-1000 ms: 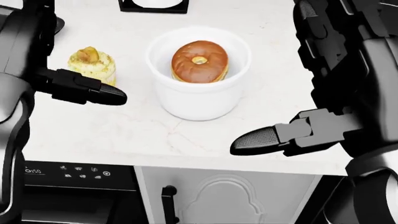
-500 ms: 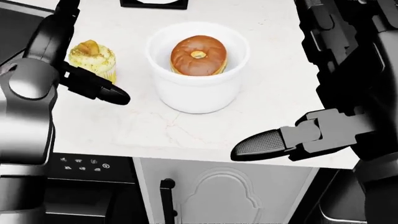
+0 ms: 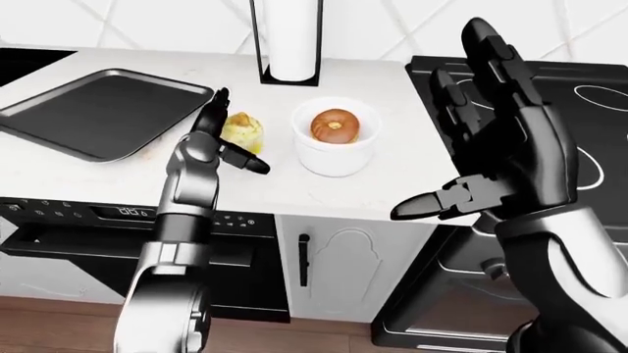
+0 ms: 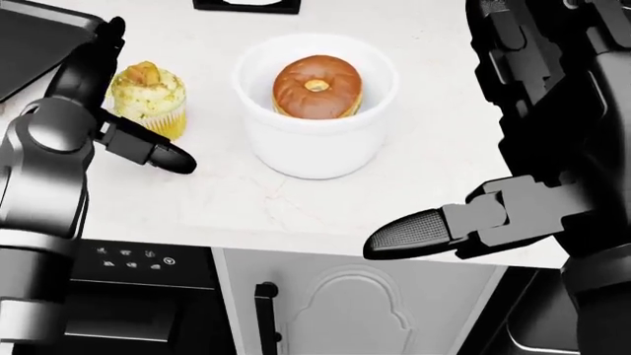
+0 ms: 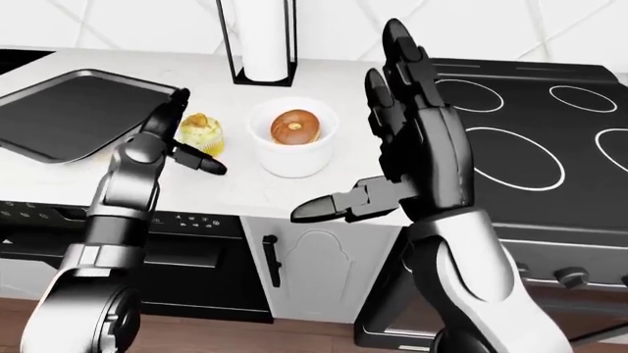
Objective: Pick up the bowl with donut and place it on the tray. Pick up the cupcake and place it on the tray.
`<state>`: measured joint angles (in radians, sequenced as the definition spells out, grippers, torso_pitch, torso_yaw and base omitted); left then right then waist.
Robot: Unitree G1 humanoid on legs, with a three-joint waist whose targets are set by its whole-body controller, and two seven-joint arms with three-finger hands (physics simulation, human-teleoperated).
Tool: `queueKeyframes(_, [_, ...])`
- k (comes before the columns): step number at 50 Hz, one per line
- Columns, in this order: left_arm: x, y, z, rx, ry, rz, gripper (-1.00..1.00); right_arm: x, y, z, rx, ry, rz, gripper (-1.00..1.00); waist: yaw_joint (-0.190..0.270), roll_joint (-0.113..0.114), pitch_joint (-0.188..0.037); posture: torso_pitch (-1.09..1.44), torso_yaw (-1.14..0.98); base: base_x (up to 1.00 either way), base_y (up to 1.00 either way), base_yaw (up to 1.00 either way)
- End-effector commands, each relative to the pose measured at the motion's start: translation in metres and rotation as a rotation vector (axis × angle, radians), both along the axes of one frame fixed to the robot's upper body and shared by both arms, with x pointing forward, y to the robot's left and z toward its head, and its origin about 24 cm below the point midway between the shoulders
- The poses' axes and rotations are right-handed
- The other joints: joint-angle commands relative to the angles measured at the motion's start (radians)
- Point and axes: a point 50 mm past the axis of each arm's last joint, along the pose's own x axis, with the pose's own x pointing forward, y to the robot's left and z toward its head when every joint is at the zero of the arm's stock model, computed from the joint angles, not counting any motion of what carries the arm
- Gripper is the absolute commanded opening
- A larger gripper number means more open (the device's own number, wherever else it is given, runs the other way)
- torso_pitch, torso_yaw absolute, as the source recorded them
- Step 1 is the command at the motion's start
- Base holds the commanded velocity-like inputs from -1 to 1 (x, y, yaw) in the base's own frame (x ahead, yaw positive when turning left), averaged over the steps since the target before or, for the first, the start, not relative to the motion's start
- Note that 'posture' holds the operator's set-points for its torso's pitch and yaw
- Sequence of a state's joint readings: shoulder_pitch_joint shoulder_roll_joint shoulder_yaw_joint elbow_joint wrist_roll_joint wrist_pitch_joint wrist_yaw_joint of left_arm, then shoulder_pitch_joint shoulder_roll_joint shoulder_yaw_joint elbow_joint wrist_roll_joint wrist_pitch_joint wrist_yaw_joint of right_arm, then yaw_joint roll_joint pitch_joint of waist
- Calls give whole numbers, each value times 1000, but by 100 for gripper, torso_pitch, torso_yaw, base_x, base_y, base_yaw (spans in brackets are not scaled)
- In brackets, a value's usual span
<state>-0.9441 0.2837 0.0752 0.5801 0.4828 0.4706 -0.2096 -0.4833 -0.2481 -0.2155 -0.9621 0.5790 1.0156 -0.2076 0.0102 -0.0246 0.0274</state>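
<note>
Left robot hand [image 4: 118, 118] spread, fingers flanking cupcake [image 4: 148, 97], not closed. Right robot hand [image 3: 491, 147] spread, raised beside bowl [image 4: 314, 140] holding donut [image 4: 316, 87]. Tray [image 3: 98, 114] left on surface [image 4: 246, 200]; paper-towel holder [image 3: 292, 44] behind; cooktop [image 5: 530, 110] right. Oven panel text unreadable.
</note>
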Motion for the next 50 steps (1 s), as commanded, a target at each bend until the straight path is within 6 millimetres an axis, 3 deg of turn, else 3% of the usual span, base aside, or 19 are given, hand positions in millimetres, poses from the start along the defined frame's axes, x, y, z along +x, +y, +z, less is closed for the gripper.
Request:
queueKeyframes(1, [0, -3, 30, 8, -112, -15, 44, -5, -1, 8, 6, -66, -4, 100, -1, 3, -26, 0, 0, 0, 0, 0])
queueKeyframes(9, [-2, -2, 30, 14, -112, -11, -33, -5, -1, 7, 7, -65, -3, 100, -1, 4, -26, 0, 0, 0, 0, 0])
queueKeyframes(17, [-5, -3, 30, 27, -121, -14, -66, -6, -2, 6, 7, -64, -5, 100, -2, 5, -27, 0, 0, 0, 0, 0])
queueKeyframes(20, [-15, -5, 42, 17, -157, -20, -100, -5, -3, 9, 4, -68, -8, 100, -2, 6, -27, 0, 0, 0, 0, 0])
queueKeyframes(23, [-27, -7, 52, 9, -185, -27, -100, -4, -4, 11, 0, -70, -12, 100, -5, 6, -25, 0, 0, 0, 0, 0])
queueKeyframes(29, [-70, -16, 91, -6, -287, -68, -100, -2, -2, 21, -34, -79, -15, 100, -5, 5, -14, 0, 0, 0, 0, 0])
queueKeyframes(32, [-82, -19, 99, -14, -307, -81, -100, 3, -1, 27, -96, -95, -33, 100, -5, 3, -9, 0, 0, 0, 0, 0])
queueKeyframes(39, [-96, -20, 107, -44, -329, -98, -100, 27, 2, 22, -291, -148, -108, 100, -5, 5, -5, 0, 0, 0, 0, 0])
queueKeyframes(50, [-102, -21, 107, -34, -341, -95, -100, 31, 20, 19, -685, -261, -232, 100, -7, 13, -3, 0, 0, 0, 0, 0])
